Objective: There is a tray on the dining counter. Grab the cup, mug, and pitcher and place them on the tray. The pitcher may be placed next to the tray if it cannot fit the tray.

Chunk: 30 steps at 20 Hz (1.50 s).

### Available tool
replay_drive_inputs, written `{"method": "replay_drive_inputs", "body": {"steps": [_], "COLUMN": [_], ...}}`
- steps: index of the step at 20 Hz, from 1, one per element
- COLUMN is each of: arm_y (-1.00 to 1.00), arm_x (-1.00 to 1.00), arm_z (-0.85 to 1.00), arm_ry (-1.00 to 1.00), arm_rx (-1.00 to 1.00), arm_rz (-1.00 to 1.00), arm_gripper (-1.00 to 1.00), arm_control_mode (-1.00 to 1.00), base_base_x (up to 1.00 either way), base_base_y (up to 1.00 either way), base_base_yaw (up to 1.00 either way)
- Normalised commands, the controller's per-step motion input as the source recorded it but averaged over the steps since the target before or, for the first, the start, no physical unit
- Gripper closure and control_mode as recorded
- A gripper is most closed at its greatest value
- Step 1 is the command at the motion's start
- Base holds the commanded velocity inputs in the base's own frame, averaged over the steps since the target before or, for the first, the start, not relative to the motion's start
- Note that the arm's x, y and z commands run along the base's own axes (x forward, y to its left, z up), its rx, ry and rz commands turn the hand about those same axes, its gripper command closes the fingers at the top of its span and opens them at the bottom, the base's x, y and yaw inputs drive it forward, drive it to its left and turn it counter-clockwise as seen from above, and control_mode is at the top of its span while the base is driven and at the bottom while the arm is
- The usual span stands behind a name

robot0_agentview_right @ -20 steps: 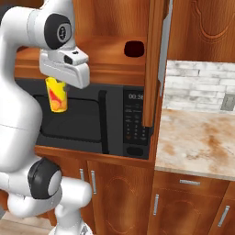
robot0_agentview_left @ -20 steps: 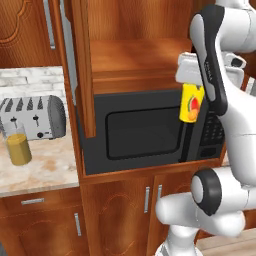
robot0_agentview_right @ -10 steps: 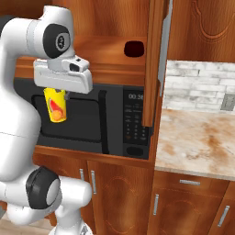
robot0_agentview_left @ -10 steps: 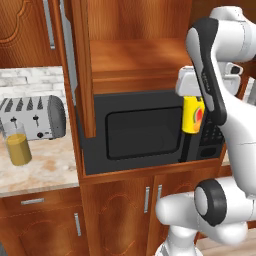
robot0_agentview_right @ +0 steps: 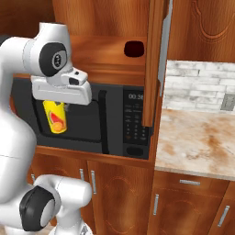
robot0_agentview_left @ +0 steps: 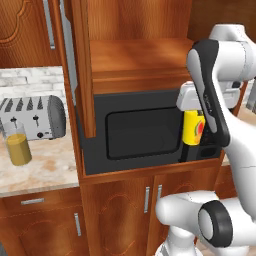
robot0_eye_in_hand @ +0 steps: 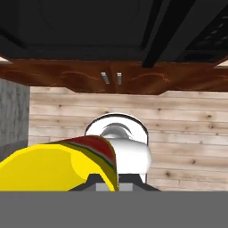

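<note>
Fingers [robot0_agentview_left: 194,142] clamped on the yellow cup [robot0_agentview_left: 193,128], hanging upright in front of the black microwave [robot0_agentview_left: 142,131]; the pitcher [robot0_agentview_left: 18,145] stands beside the toaster [robot0_agentview_left: 35,117].

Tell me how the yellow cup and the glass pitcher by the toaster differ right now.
The cup is opaque yellow with a red-orange mark; the pitcher is clear glass with orange liquid. The cup hangs in the air in front of the microwave, held in the shut jaws; the pitcher stands on the back counter beside the toaster. Both are upright and have no handle.
</note>
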Motion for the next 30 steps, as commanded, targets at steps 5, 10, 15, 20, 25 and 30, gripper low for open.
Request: {"method": "replay_drive_inputs", "body": {"steps": [5,10,15,20,25,30], "arm_y": [0.01,0.00,0.00,0.00,0.00,0.00], "arm_x": [-0.17,-0.03,0.00,0.00,0.00,0.00], "arm_z": [-0.08,0.00,0.00,0.00,0.00,0.00], "arm_ry": [-0.02,0.00,0.00,0.00,0.00,0.00], "arm_rx": [0.00,0.00,0.00,0.00,0.00,0.00], "arm_rz": [0.00,0.00,0.00,0.00,0.00,0.00], "arm_gripper": [1.00,1.00,1.00,1.00,1.00,1.00], "arm_control_mode": [-1.00,-1.00,1.00,1.00,1.00,1.00], "base_base_x": [0.00,0.00,0.00,-0.27,-1.00,-0.81], "base_base_y": [0.00,0.00,0.00,0.00,-0.01,0.00], "base_base_yaw": [0.00,0.00,0.00,0.00,0.00,-0.12]}}
